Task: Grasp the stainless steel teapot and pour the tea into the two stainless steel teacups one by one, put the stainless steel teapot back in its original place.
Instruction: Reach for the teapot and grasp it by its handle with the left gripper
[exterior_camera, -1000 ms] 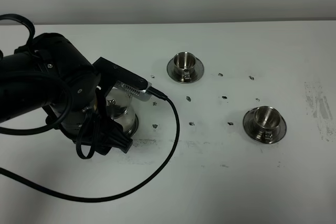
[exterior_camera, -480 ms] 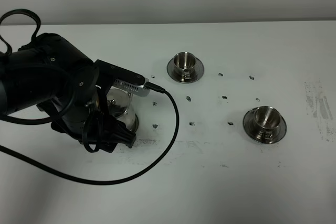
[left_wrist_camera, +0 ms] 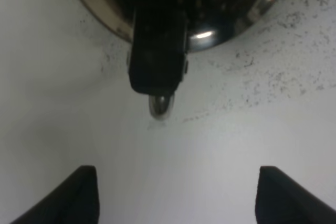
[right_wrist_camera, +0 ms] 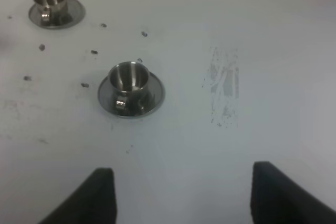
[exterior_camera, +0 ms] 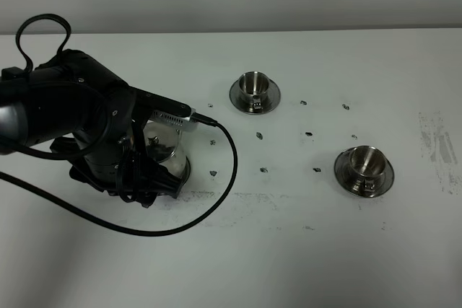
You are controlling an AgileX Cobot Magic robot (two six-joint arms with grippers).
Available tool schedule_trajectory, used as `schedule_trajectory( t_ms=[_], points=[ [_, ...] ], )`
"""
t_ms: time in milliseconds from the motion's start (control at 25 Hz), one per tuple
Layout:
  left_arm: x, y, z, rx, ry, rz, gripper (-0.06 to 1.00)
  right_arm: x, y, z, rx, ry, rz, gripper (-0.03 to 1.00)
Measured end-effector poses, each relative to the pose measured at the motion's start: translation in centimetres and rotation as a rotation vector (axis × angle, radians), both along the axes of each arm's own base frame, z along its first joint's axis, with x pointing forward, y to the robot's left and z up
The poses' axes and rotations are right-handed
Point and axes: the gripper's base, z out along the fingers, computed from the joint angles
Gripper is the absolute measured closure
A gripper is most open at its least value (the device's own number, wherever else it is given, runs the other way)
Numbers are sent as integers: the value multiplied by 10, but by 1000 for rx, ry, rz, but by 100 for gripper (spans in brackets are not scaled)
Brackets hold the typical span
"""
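Teapot [exterior_camera: 164, 148] stands ungrasped on its tray [exterior_camera: 186, 171], left fingers [left_wrist_camera: 79, 198] and right fingers [right_wrist_camera: 102, 198] apart, so far teacup [exterior_camera: 253, 86] and near teacup [exterior_camera: 364, 162] seemingly await filling.

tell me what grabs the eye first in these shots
The bulky black left arm, cable looping out, crouches over the stainless steel teapot on the table's left. Its left gripper stands open before the pot's handle. Two stainless steel teacups on saucers sit right of it.

The black left arm [exterior_camera: 72, 124] crouches low at the left, left gripper [left_wrist_camera: 178, 195] spread wide; right gripper [right_wrist_camera: 185, 193] likewise parted.
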Motion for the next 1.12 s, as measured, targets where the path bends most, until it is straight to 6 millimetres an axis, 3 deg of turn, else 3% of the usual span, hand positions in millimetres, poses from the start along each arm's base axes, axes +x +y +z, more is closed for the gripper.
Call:
schedule_trajectory(
  t_ms=[400,680,1120],
  points=[
    [12,3,-20,-18,19,-3,34,0,0,0,0,0,0,41],
    [22,-3,-17,-41,0,1,34,0,0,0,0,0,0,41],
    [28,6,-17,-34,0,-9,34,0,0,0,0,0,0,41]
  ],
)
